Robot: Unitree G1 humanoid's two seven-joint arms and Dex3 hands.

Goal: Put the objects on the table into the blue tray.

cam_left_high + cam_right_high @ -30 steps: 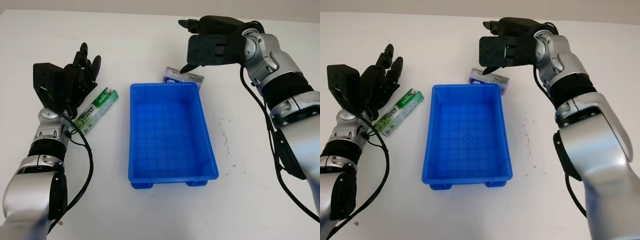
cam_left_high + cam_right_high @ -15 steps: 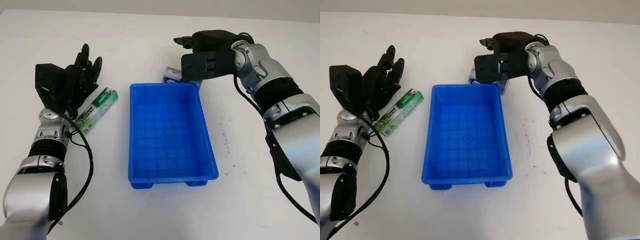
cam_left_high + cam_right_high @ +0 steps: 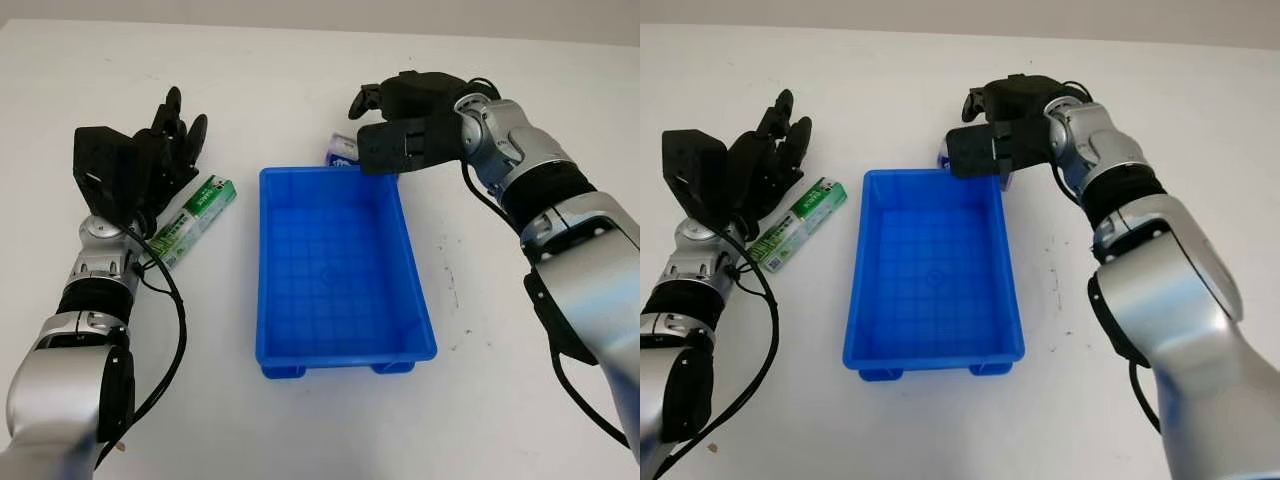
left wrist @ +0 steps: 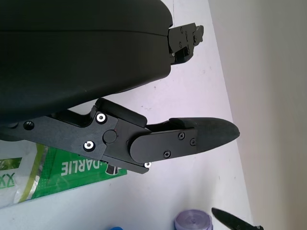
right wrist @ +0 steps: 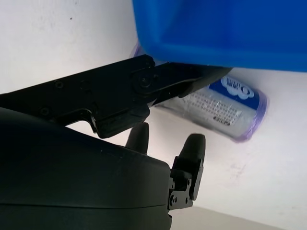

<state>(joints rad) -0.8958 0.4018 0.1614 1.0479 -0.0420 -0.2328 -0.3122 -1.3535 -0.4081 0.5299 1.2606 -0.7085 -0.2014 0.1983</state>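
I am working the right hand [image 3: 400, 140] over the purple packet [image 5: 218, 108] lying on the tabletop [image 3: 500, 400] just behind the blue tray's [image 3: 335, 350] far rim; it looks open around the packet, though contact is hard to judge. Next I need to close, lift and carry it over the rim, while my open left hand [image 3: 150, 165] is hovering just beside the green box [image 3: 195, 220].

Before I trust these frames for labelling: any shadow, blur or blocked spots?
Left eye view: even light, soft shadows under the blue tray; the right hand covers most of the purple-and-white pack. Right wrist view: the hand's shell is a dark blurred mass, the pack sharp. Left wrist view: the left hand hides part of the green pack.
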